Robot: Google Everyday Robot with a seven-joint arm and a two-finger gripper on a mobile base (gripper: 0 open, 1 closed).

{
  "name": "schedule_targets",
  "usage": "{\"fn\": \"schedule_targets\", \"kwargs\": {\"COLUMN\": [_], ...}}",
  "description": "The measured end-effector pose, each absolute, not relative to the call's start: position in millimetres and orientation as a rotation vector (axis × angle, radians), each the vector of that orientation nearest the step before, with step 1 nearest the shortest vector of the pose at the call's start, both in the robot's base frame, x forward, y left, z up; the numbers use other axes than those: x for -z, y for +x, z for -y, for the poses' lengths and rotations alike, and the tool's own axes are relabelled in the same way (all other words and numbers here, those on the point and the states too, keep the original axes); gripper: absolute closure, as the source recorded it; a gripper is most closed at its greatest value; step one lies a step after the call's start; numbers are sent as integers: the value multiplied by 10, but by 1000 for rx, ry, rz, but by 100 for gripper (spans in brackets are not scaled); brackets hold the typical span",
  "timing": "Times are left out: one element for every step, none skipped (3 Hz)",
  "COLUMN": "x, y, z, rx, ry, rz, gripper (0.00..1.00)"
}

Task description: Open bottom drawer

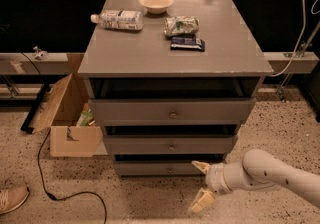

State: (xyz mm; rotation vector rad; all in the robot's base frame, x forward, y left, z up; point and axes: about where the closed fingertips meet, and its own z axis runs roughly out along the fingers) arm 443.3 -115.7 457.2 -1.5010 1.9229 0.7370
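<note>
The grey cabinet [175, 53] has three drawers. The bottom drawer [150, 168] is the lowest one, with a small round metal knob [170, 170] at its centre, and it sits pushed in. My gripper [201, 184] is low at the right, just right of and slightly below the knob, in front of the drawer's right part. Its two pale fingers [202, 201] are spread apart and hold nothing. The white arm [270, 173] reaches in from the lower right.
On the cabinet top lie a plastic bottle [117, 19], a bowl [156, 2], a crumpled bag [181, 25] and a dark packet [187, 43]. An open cardboard box [67, 118] stands left of the cabinet. A black cable [55, 188] and a shoe [12, 199] lie on the floor at left.
</note>
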Motion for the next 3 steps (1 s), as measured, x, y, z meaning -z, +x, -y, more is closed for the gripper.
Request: {"fn": "schedule_targets", "kwargs": {"x": [-4572,-4261,-3324], "y": [4433,4475,4730], "z": [1157,1129,1262], "rx": [-737,-727,-683], "ry": [-1501,-1541,-1567], "rz": [-1923,-1919,-1939], "gripper": [0,0,0]}}
